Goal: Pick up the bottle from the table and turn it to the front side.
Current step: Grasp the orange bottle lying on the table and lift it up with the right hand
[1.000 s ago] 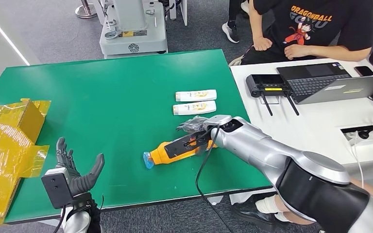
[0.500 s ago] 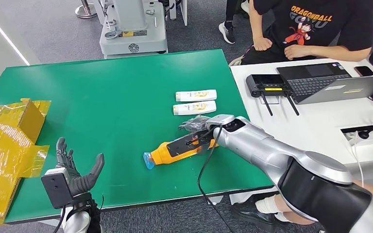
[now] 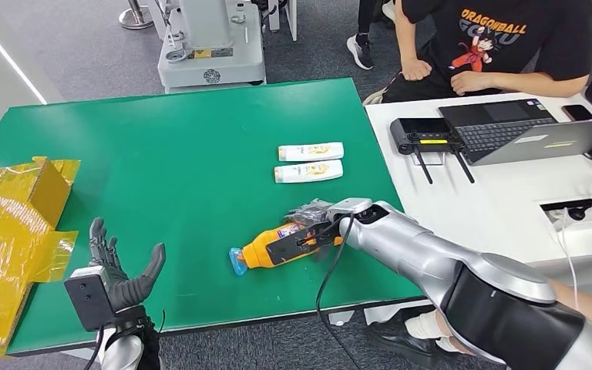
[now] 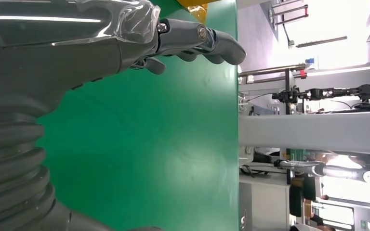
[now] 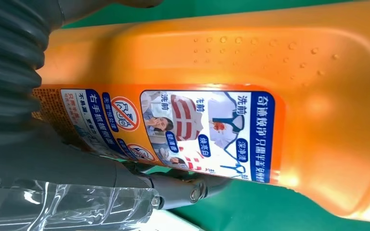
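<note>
An orange bottle (image 3: 259, 250) with a blue cap (image 3: 236, 261) lies on its side near the front of the green table (image 3: 169, 154), cap pointing left. My right hand (image 3: 312, 224) grips its body from the right end. In the right wrist view the bottle (image 5: 231, 57) is close up, with a printed label (image 5: 192, 132) facing the camera and the thumb (image 5: 173, 185) wrapped along its edge. Whether it is off the table I cannot tell. My left hand (image 3: 119, 276) hovers open at the table's front left corner, holding nothing, its fingers (image 4: 192, 41) spread over bare green.
Two white bottles (image 3: 311, 152) (image 3: 308, 171) lie side by side behind the orange one. A yellow box (image 3: 15, 223) sits at the left edge. On the right, a white desk (image 3: 501, 200) carries a laptop and a controller, with a person seated behind. A grey machine base (image 3: 212, 46) stands beyond the table.
My right hand has drawn the orange bottle slightly toward the table's front edge and rolled it a little, so part of a label shows on top. The left hand has not moved.
</note>
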Tool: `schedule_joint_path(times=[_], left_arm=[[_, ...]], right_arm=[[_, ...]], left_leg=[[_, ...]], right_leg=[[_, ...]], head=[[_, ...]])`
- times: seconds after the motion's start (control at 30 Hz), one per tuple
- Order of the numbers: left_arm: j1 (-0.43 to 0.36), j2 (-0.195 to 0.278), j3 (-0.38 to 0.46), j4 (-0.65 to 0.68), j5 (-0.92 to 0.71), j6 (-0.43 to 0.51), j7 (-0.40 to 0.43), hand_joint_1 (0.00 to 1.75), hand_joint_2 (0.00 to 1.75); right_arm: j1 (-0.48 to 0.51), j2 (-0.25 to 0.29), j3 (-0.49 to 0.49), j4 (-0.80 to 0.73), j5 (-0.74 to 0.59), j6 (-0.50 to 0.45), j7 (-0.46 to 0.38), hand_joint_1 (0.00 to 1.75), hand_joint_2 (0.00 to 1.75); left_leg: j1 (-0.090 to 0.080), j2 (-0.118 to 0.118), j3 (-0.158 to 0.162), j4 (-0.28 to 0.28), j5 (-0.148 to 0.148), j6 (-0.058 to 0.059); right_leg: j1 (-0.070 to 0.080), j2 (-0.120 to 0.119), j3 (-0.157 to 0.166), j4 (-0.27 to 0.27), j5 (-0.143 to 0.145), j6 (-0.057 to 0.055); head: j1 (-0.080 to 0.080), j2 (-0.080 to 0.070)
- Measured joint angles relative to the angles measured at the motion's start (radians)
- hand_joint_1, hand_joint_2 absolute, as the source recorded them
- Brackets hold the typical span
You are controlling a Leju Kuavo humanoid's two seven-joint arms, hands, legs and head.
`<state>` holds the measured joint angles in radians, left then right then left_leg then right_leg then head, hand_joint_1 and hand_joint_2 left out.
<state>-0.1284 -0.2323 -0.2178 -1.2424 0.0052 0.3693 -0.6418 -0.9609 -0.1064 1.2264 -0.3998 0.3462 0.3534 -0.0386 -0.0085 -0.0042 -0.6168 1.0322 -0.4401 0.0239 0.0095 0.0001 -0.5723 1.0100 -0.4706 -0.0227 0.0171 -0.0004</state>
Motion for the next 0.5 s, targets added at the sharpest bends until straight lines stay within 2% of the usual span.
schedule_joint_path(times=[0.33, 0.4, 0.47, 0.5], left_arm=[[-0.014, 0.0, 0.0, 0.0, 0.011, 0.007, 0.0, 0.0, 1.75], [-0.015, 0.0, 0.0, 0.0, 0.012, 0.007, 0.0, 0.0, 1.75], [-0.015, 0.0, 0.0, 0.0, 0.012, 0.008, 0.0, 0.0, 1.75], [-0.015, 0.0, 0.0, 0.0, 0.012, 0.008, 0.0, 0.0, 1.75]], right_arm=[[0.01, 0.013, 0.0, 0.001, 0.0, -0.005, 0.001, 0.0, 1.75], [0.013, 0.018, 0.0, 0.001, 0.001, -0.015, 0.001, 0.24, 1.75], [0.016, 0.022, 0.0, 0.001, 0.004, -0.027, 0.001, 1.11, 1.75], [0.018, 0.024, 0.0, 0.001, 0.005, -0.032, 0.0, 1.43, 1.75]], left_leg=[[0.0, 0.0, 0.001, 0.0, 0.0, 0.0], [0.0, 0.0, 0.001, 0.0, 0.0, 0.0], [0.0, 0.0, 0.001, 0.0, 0.0, 0.0], [0.0, 0.0, 0.001, 0.0, 0.0, 0.0]], right_leg=[[0.0, 0.0, 0.001, 0.0, 0.0, 0.0], [0.0, 0.0, 0.001, 0.0, 0.0, 0.0], [0.0, 0.0, 0.001, 0.0, 0.0, 0.0], [0.0, 0.0, 0.001, 0.0, 0.0, 0.0]], head=[[0.0, 0.0], [0.0, 0.0], [0.0, 0.0], [0.0, 0.0]])
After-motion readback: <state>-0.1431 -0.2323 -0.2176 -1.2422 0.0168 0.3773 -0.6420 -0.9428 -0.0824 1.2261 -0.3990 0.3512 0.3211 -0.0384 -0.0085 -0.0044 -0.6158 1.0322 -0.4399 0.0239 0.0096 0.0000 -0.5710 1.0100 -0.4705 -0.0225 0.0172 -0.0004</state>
